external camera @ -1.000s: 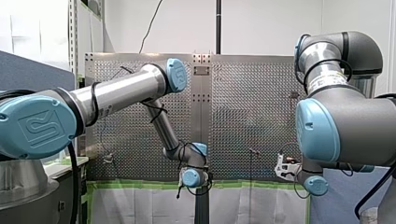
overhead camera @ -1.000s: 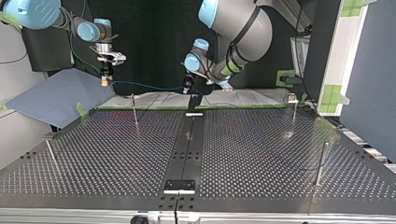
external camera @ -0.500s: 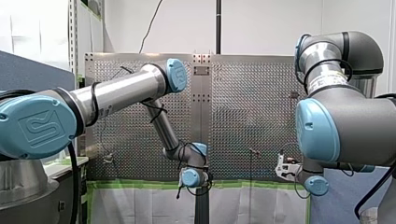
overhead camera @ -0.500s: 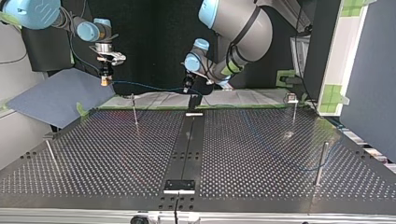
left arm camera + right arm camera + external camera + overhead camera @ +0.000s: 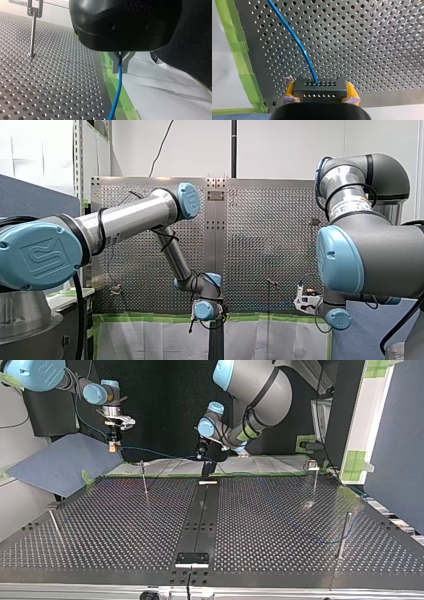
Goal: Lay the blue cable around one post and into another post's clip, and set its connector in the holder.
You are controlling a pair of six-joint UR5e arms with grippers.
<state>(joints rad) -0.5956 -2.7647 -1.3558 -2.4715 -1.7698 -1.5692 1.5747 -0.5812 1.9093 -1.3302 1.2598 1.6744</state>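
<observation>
The left tool [image 5: 120,67] pinches the blue cable [image 5: 117,95], the right tool [image 5: 320,91] clamps its black connector [image 5: 319,87], and the front view's lower-left joint cap [image 5: 40,255] shows a UR logo.

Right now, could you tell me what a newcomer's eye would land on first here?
The blue cable stands out, strung through the air beyond the perforated table's far edge in the top view, between my two tools. My right tool is shut on its black connector, yellow pads either side; my left tool pinches the cable itself.
</observation>
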